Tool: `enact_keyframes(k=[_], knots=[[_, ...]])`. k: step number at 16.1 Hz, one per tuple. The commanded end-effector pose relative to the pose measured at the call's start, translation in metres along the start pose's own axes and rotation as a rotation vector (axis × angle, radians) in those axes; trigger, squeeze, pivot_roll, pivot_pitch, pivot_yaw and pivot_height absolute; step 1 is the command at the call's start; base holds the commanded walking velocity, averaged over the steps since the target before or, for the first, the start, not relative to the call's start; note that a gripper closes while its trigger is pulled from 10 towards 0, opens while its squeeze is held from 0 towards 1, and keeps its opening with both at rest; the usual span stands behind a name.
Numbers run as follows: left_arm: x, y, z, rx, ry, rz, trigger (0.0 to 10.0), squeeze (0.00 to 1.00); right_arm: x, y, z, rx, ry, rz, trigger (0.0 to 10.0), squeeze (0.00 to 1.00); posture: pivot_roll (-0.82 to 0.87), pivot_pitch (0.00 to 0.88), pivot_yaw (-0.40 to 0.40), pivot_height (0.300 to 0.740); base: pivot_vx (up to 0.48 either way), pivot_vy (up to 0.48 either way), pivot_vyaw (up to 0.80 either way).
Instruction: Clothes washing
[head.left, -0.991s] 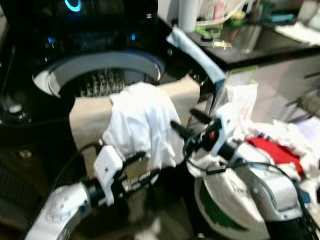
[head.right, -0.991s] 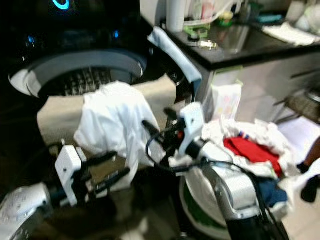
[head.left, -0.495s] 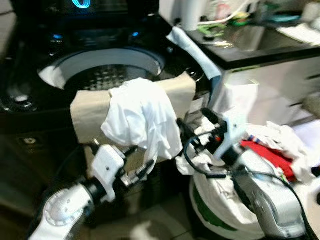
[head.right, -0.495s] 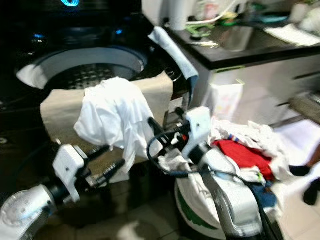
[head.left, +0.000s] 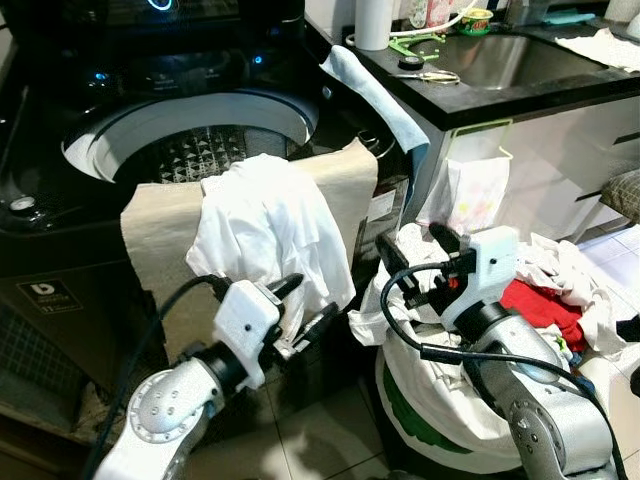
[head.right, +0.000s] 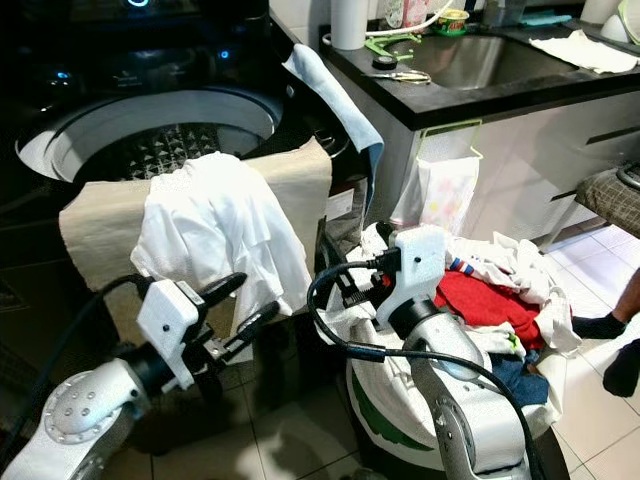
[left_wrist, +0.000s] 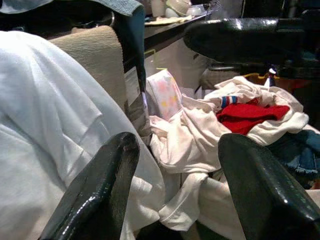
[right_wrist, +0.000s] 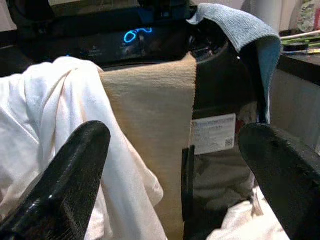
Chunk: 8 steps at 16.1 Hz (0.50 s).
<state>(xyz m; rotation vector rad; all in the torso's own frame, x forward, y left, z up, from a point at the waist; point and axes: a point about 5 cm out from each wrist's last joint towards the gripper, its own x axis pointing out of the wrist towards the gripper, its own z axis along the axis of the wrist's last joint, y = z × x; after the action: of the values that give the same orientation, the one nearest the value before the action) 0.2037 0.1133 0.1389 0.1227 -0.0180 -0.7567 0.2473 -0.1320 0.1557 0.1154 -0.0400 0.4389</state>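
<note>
Half-hidden beige towel (head.left: 165, 225) under white garment (head.left: 265, 225)

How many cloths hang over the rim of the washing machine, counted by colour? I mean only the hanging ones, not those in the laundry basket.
White: 1, the white garment, draped on the front edge.
Beige: 1, the beige towel, lying under it.
Light blue: 1, the blue cloth, on the corner beside the counter.
Total: 3

left hand (head.left: 305, 315) is at the lower edge of the white garment (head.left: 265, 225), right hand is over the laundry basket.
</note>
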Motion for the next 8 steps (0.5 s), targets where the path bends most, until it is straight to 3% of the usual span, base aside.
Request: enact_keyframes(k=[1,2,3,5,8], knots=[[-0.0011,0.0007,0.0030,0.002,-0.019,0.001,10.0,0.00,0.0008,0.0012,0.0044,0.000,-0.014,0.003,10.0,0.00,-0.03,0.000,0.024,0.719,0.000,0.000,0.00],[-0.0008,0.0011,0.0038,0.003,-0.023,-0.001,10.0,0.00,0.0007,0.0013,0.0040,0.001,-0.012,0.002,10.0,0.00,-0.03,0.000,0.022,0.719,0.000,0.000,0.00],[-0.0009,0.0018,0.0052,0.001,-0.030,-0.007,10.0,0.00,0.0006,0.0017,0.0029,0.004,-0.005,0.004,10.0,0.00,-0.03,0.000,0.021,0.719,0.345,0.000,-0.80],[-0.0027,0.0056,0.0040,0.010,-0.021,-0.002,10.0,0.00,0.0025,0.0043,0.0024,0.003,0.004,0.031,10.0,0.00,-0.03,0.000,0.021,0.719,0.317,0.000,0.00],[-0.0083,0.0086,-0.0009,-0.001,-0.003,-0.006,10.0,0.00,0.0042,0.0092,0.0026,-0.005,0.013,0.077,10.0,0.00,-0.03,0.000,0.022,0.719,0.000,0.000,0.00]])
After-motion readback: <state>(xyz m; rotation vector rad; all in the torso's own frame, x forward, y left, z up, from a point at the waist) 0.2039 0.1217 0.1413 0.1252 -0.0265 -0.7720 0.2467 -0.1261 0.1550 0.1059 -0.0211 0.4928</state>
